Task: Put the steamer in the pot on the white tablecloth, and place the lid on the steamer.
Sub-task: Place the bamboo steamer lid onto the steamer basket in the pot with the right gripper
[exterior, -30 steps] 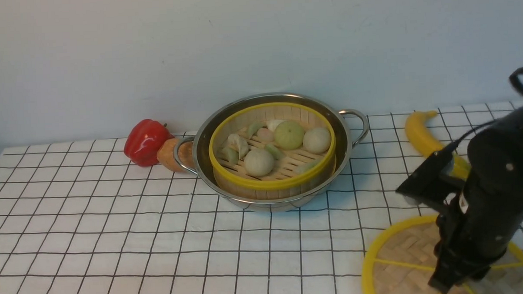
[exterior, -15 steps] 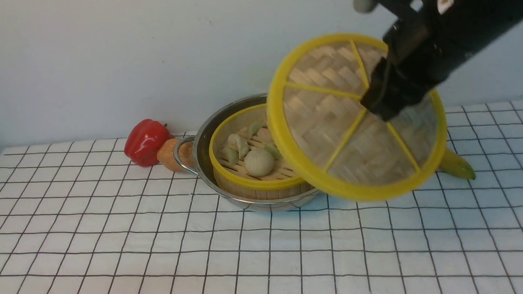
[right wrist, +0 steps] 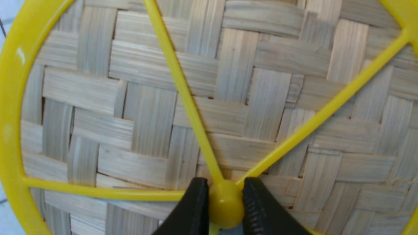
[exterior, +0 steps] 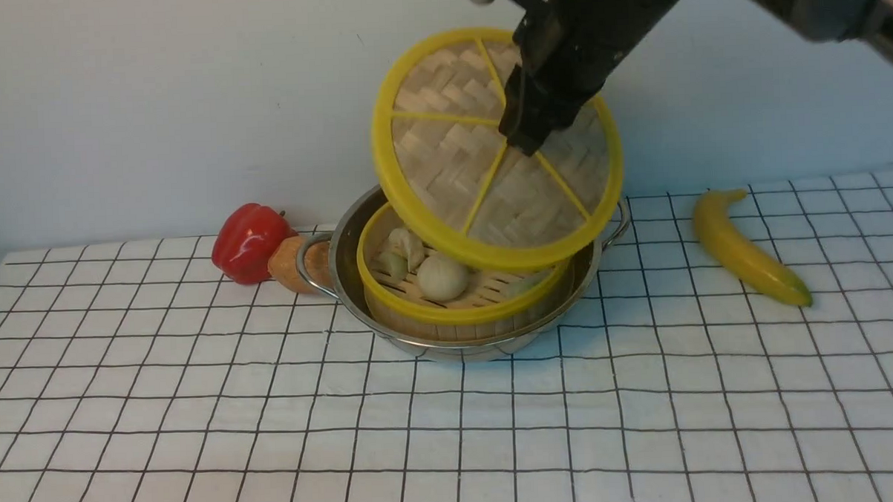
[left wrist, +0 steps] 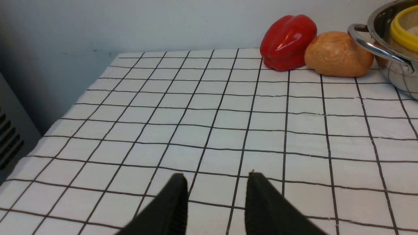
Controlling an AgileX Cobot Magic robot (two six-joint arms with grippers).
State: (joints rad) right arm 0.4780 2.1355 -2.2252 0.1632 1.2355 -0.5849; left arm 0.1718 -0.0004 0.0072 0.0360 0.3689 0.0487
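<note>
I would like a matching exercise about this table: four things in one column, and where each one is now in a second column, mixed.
Things
1. lid
2. steamer
3. banana
4. red pepper

Places
A. inside the pot
B. lying on the tablecloth, right of the pot
C. held tilted in the air by the right gripper
D. left of the pot

Pairs: 1-C, 2-A, 3-B, 4-D

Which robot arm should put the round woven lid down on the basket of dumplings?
Right. The right gripper pinches the flat woven bamboo lid by its yellow knob, tilted above the yellow-rimmed bamboo steamer. The left gripper hangs open and empty over white gridded cloth.
</note>
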